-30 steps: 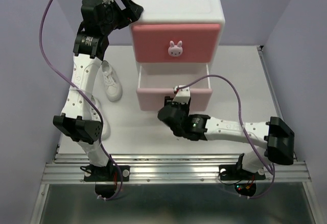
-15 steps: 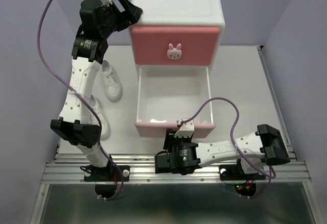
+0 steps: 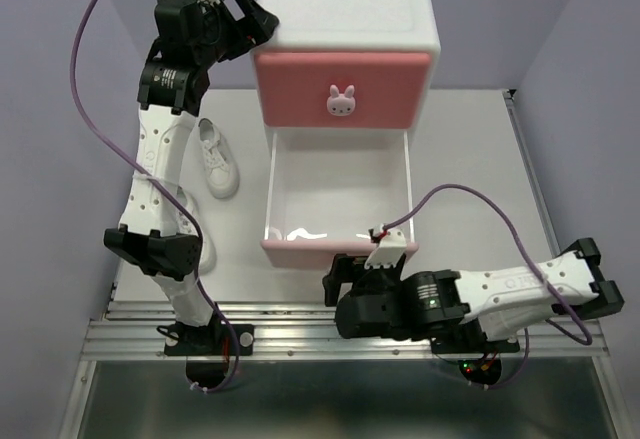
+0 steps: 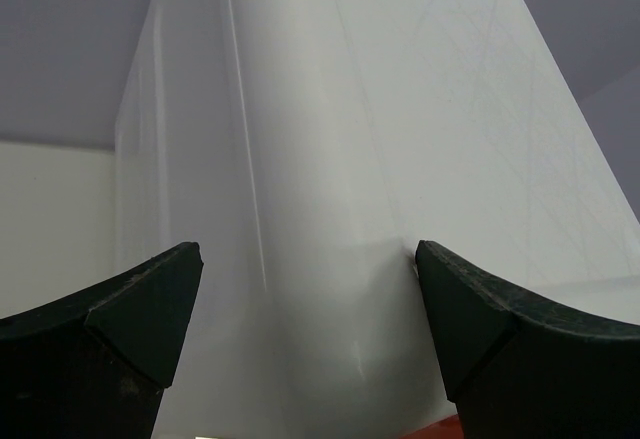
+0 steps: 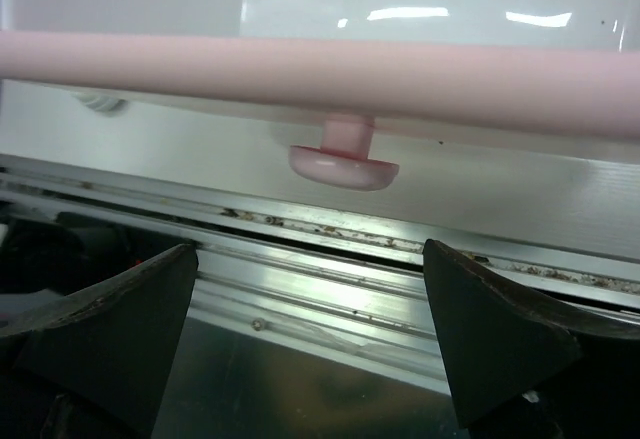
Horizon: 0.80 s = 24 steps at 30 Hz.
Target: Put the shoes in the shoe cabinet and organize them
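Note:
The shoe cabinet (image 3: 345,4) stands at the back. Its darker pink upper drawer (image 3: 342,77) is closed. Its paler pink lower drawer (image 3: 338,251) is pulled far out. My left gripper (image 3: 260,22) is open, with its jaws either side of the cabinet's top left corner (image 4: 300,189). My right gripper (image 3: 350,271) is open and empty just in front of the lower drawer's knob (image 5: 344,160), not touching it. One white sneaker (image 3: 216,158) lies left of the cabinet. A second sneaker (image 3: 199,242) is mostly hidden behind the left arm. The flip-flops are out of view.
A small white shape (image 3: 300,234) lies at the front left inside the open drawer; I cannot tell what it is. The aluminium rail (image 3: 340,331) at the table's near edge runs just below the right gripper. Purple walls close in both sides.
The lower drawer has slid out toward the near edge. My right gripper pulled back with it, let go of the knob and now sits by the rail. The left arm stayed put.

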Each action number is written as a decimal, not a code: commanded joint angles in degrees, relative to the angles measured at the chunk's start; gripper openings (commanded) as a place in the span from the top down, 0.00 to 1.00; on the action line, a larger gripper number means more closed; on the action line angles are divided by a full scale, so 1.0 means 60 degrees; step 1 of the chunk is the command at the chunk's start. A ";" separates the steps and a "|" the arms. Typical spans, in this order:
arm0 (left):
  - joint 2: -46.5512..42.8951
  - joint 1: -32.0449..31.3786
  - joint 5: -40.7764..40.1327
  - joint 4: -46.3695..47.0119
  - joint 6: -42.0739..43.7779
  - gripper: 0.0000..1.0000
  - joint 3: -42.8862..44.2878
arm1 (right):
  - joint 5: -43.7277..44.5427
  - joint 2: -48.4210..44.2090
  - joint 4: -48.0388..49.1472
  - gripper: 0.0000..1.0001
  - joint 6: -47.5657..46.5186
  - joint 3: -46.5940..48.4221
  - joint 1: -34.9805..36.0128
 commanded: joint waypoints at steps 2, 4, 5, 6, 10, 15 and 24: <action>0.0338 0.0302 0.0227 -0.1167 0.0112 0.01 0.0956 | 0.0553 -0.2237 0.0935 0.00 -0.0781 -0.0224 0.0058; 0.0280 0.0477 0.0344 -0.0889 -0.0034 0.01 0.1190 | 0.0846 -0.3043 0.1143 0.00 -0.0975 -0.0678 0.0058; 0.0193 0.0580 0.0417 -0.0597 -0.0340 0.01 0.1351 | 0.1007 -0.3699 0.0766 0.00 -0.0771 -0.0752 0.0058; 0.0119 0.0711 0.0534 -0.0421 -0.0517 0.01 0.1353 | 0.1400 -0.3938 0.0472 0.00 -0.0581 -0.0753 0.0058; -0.0379 0.1385 0.0712 0.0284 -0.1177 0.01 0.1045 | 0.2442 -0.4453 -0.2695 0.00 0.1067 0.0224 0.0058; -0.0775 0.1957 0.0127 -0.0402 -0.1076 0.01 0.1147 | 0.2883 -0.5109 -0.3252 0.00 0.0798 0.0376 -0.0045; -0.2646 0.2204 -0.1763 -0.1663 -0.0372 0.01 -0.2071 | 0.3570 -0.3723 -0.3237 0.00 -0.1032 0.1455 -0.0045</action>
